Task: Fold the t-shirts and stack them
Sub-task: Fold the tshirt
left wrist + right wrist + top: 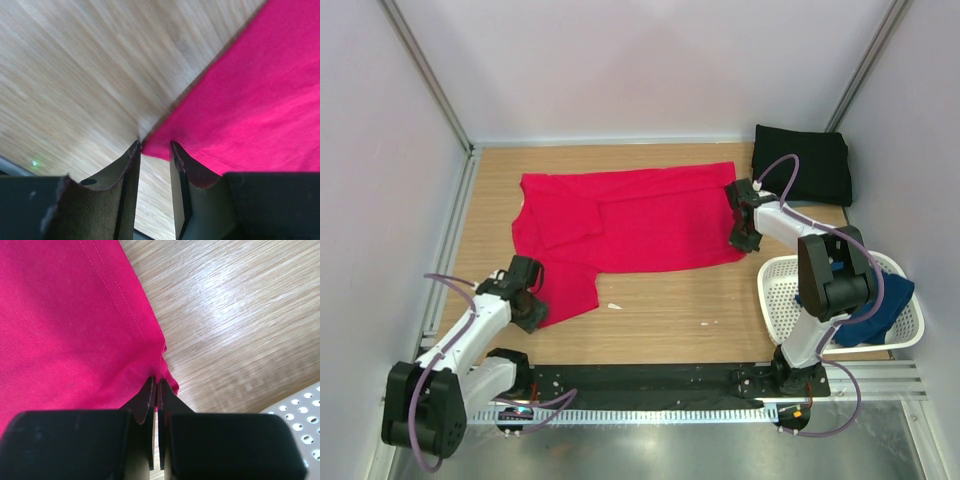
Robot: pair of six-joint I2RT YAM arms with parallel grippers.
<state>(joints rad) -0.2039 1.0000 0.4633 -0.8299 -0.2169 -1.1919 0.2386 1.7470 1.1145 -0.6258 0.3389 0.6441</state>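
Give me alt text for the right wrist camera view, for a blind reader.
The right gripper is pinched shut on a hemmed corner of the red t-shirt, which fills the left of the frame. The wooden table lies to the right, with the edge of a white perforated basket at lower right.

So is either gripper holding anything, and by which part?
The right gripper is shut on a hem corner of the red t-shirt. The left gripper has its jaws apart around another corner, not clamped yet.
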